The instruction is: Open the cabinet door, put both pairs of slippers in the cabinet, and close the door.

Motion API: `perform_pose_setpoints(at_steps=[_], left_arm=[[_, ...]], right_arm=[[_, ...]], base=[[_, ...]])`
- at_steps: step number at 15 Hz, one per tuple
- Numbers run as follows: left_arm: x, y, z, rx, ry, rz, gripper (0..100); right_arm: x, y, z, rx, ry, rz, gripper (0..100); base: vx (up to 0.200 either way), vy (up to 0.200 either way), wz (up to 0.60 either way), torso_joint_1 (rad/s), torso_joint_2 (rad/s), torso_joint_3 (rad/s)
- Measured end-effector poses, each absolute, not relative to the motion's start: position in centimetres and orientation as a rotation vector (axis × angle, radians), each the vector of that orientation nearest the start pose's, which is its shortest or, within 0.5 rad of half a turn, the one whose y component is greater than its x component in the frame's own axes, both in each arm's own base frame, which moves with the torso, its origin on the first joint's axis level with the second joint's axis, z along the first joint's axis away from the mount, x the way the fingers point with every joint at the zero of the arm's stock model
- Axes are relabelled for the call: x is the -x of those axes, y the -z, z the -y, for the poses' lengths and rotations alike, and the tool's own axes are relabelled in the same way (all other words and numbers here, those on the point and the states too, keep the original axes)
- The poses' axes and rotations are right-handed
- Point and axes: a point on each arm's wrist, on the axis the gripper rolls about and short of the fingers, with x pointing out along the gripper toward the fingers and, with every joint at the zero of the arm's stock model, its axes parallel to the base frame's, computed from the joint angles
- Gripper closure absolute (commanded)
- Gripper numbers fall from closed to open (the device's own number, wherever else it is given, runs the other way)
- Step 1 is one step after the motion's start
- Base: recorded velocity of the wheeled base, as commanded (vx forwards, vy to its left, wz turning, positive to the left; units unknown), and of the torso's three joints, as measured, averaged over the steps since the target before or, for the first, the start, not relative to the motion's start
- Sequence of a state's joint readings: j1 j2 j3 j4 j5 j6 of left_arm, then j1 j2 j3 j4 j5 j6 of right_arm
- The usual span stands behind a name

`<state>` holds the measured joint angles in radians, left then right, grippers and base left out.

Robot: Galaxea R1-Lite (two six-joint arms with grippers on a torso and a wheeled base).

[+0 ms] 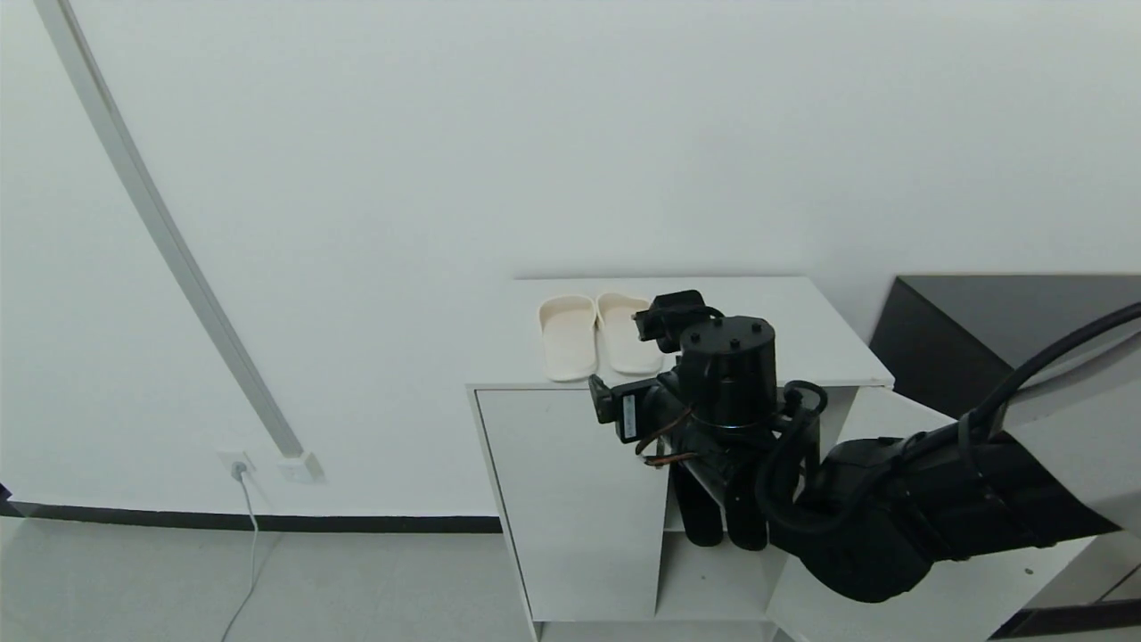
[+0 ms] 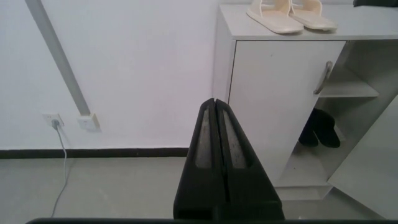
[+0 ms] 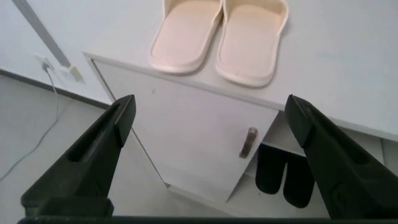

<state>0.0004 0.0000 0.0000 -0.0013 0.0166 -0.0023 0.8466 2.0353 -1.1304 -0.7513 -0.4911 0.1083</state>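
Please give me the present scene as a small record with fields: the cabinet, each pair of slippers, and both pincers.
cabinet: white boxy cabinet; one door shut, the other swung open on the robot's right
cream pair: cream-coloured flat slippers, side by side on the cabinet top
black pair: black slippers, inside the open compartment, under a shelf
right arm: right pincer open, empty, before the cabinet near its top edge
left arm: left pincer shut, empty, away from the cabinet
left to do: cream pair in, door closed
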Motion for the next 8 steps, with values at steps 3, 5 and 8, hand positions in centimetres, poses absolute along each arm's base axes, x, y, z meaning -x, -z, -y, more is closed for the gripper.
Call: perform_pose_setpoints(at_steps=[3,5,8], left_arm=[[2.28,-7.56,-0.04,0.006,-0.02,0.001,100],[2.28,-7.56,-0.05,0.006,-0.022,0.001,100],[2.28,-7.56,-0.05,0.007,-0.023,0.001,100]], right_arm=[[-27.25,-16.31,-29.25,-0.014,-0.326,-0.135,0],[-27.47,-16.12,-28.95,-0.01,-0.316,-0.142,0],[-27.47,-15.99,-28.92,-0.006,-0.315,-0.146,0]], base=[[0.0,0.0,0.0,0.0,0.0,0.0],[0.0,0.0,0.0,0.0,0.0,0.0],[0.0,0.0,0.0,0.0,0.0,0.0]])
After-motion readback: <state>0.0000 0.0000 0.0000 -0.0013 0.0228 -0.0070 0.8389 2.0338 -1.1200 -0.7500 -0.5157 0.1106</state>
